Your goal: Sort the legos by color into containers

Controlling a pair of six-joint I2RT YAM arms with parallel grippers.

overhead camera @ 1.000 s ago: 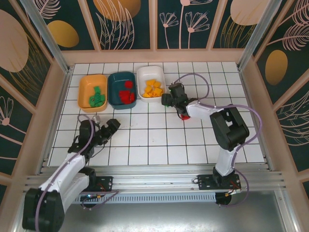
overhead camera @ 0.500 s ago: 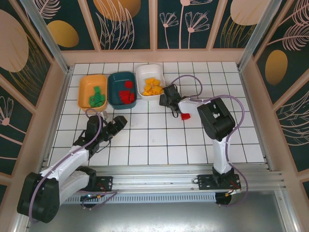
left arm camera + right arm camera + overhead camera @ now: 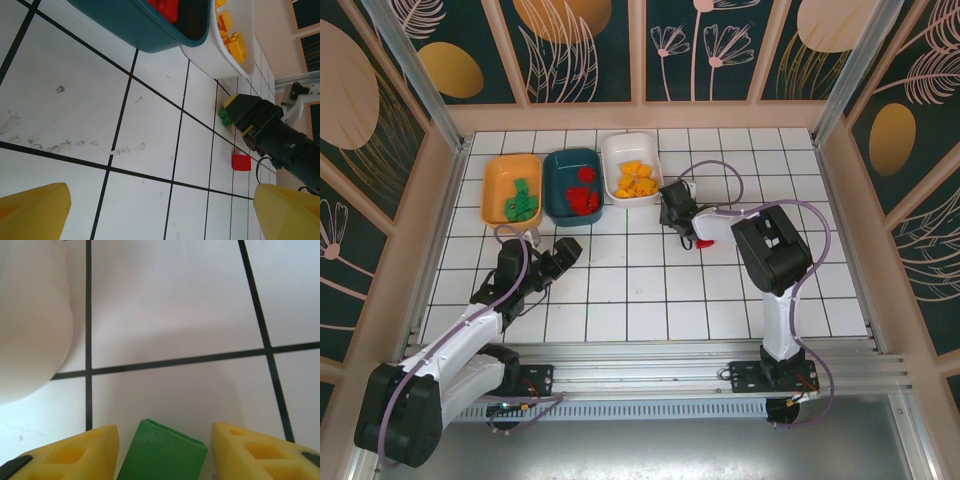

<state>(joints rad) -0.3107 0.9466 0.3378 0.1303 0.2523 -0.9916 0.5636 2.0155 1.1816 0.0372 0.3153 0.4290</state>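
The right gripper (image 3: 670, 216) straddled a green brick (image 3: 162, 454), its grip unclear. The left gripper (image 3: 563, 252) hung spread over the tabletop (image 3: 720, 290).

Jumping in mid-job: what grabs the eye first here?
Three trays in a row at the far left, already sorted: green bricks in the orange tray, red bricks in the teal tray, yellow bricks in the white tray. Just right of them, the right gripper has a green brick between its fingers, with a loose red brick beside it.
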